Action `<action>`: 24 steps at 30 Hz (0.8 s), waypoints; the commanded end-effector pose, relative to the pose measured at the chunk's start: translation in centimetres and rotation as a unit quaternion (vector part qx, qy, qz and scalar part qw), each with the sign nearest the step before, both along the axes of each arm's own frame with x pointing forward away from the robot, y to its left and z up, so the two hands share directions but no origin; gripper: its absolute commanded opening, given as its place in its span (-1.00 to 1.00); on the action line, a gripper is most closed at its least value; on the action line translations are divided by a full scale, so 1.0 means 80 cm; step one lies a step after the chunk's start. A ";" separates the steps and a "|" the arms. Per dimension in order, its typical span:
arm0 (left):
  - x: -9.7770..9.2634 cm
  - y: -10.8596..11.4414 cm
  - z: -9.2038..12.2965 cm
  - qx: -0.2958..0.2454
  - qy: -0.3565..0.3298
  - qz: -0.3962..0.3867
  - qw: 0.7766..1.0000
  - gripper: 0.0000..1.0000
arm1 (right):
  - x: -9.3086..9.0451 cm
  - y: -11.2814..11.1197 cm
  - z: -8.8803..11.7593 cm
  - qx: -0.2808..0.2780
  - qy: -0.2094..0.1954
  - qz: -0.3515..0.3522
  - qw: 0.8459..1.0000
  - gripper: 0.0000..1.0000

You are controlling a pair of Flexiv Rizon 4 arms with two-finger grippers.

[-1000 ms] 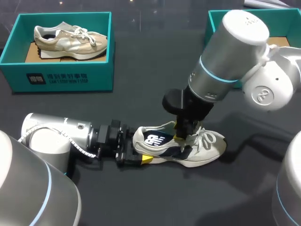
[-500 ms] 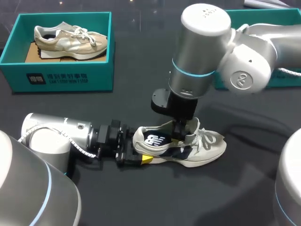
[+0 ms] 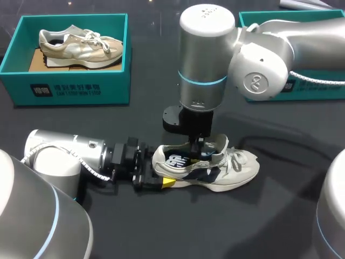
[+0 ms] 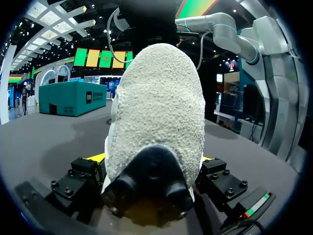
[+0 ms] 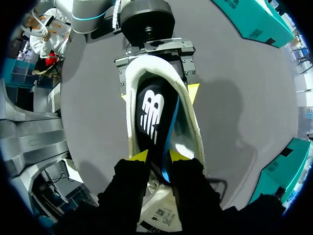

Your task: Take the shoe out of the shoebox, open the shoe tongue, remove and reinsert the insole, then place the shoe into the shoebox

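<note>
Now the left claw (image 4: 151, 159) is clamped on the heel of the sneaker (image 3: 226, 172), which lies on the table (image 3: 161, 226) with its toe pointing away from that claw. Above the sneaker's opening, the right claw (image 5: 157, 156), narrow, pinches the dark insole (image 5: 152, 115), which has a white logo.

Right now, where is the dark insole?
In the head view the insole lies inside the white shoe at the middle of the table, pinched by the right hand, while the left hand clamps the shoe's heel.
</note>
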State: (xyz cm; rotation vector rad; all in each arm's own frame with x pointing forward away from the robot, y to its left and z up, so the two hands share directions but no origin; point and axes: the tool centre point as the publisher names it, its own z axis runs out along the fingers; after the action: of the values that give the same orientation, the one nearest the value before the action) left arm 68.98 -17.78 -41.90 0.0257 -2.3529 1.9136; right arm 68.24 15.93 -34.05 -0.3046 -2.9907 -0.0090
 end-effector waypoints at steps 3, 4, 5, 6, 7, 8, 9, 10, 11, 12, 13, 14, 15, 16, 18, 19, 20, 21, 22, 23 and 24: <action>-0.001 0.002 -0.003 0.000 0.000 0.000 1.000 -1.00 | -0.003 0.003 -0.003 0.012 0.002 0.016 1.000 -1.00; -0.001 0.002 -0.003 0.000 0.000 0.000 1.000 -1.00 | -0.004 0.002 -0.003 0.012 0.002 0.017 1.000 -1.00; -0.001 0.002 -0.003 0.000 0.000 0.000 1.000 -1.00 | -0.005 0.001 -0.002 0.016 0.001 0.020 1.000 -1.00; -0.001 0.002 -0.003 0.000 0.000 0.000 1.000 -1.00 | -0.006 0.000 -0.002 0.023 0.000 0.024 0.999 -1.00; -0.001 0.002 -0.003 0.000 0.000 0.000 1.000 -1.00 | -0.007 -0.002 -0.001 0.027 -0.001 0.026 0.999 -1.00; -0.001 0.002 -0.003 0.000 0.000 0.000 1.000 -1.00 | -0.008 -0.003 -0.001 0.033 -0.001 0.029 0.999 -1.00; -0.001 0.002 -0.003 0.000 0.000 0.000 1.000 -1.00 | -0.008 -0.005 -0.001 0.044 -0.003 0.035 0.998 -1.00; -0.001 0.002 -0.003 0.000 0.000 0.000 1.000 -1.00 | -0.009 -0.006 -0.001 0.058 -0.006 0.042 0.997 -1.00; -0.001 0.002 -0.003 0.000 0.000 0.000 1.000 -1.00 | -0.009 -0.008 0.000 0.069 -0.007 0.048 0.996 -1.00; -0.001 0.002 -0.003 0.000 0.000 0.000 1.000 -1.00 | -0.010 -0.010 0.000 0.078 -0.009 0.053 0.995 -1.00; -0.001 0.002 -0.003 0.000 0.000 0.000 1.000 -1.00 | -0.010 -0.013 0.000 0.097 -0.012 0.064 0.993 -1.00; -0.001 0.002 -0.003 0.000 0.000 0.000 1.000 -1.00 | -0.010 -0.015 0.001 0.111 -0.015 0.070 0.991 -1.00; -0.001 0.002 -0.003 0.000 0.000 0.000 1.000 -1.00 | -0.010 -0.017 0.001 0.112 -0.016 0.070 0.991 -1.00; -0.001 0.002 -0.003 0.000 0.000 0.000 1.000 -1.00 | -0.009 -0.019 0.002 0.115 -0.017 0.070 0.991 -1.00; -0.001 0.002 -0.003 0.000 0.000 0.000 1.000 -1.00 | -0.008 -0.021 0.004 0.134 -0.025 0.084 0.987 -1.00; -0.001 0.002 -0.003 0.000 0.000 0.000 1.000 -1.00 | -0.008 -0.022 0.005 0.146 -0.028 0.092 0.985 -1.00; -0.001 0.002 -0.003 0.000 0.000 0.000 1.000 -1.00 | -0.007 -0.022 0.006 0.151 -0.030 0.097 0.983 -1.00; -0.001 0.002 -0.003 0.000 0.000 0.000 1.000 -1.00 | -0.007 -0.022 0.007 0.156 -0.033 0.103 0.982 -1.00; -0.001 0.002 -0.003 0.000 0.000 0.000 1.000 -1.00 | -0.007 -0.022 0.008 0.164 -0.036 0.107 0.980 -1.00; -0.001 0.002 -0.003 0.000 0.000 0.000 1.000 -1.00 | -0.006 -0.023 0.009 0.167 -0.037 0.109 0.979 -1.00; -0.001 0.002 -0.003 0.000 0.000 0.000 1.000 -1.00 | -0.005 -0.025 0.009 0.176 -0.041 0.115 0.977 -1.00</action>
State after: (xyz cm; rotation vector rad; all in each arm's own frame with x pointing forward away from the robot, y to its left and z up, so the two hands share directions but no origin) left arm 68.99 -17.80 -41.86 0.0260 -2.3522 1.9141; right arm 68.22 15.40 -33.63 0.0774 -3.0210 -0.3585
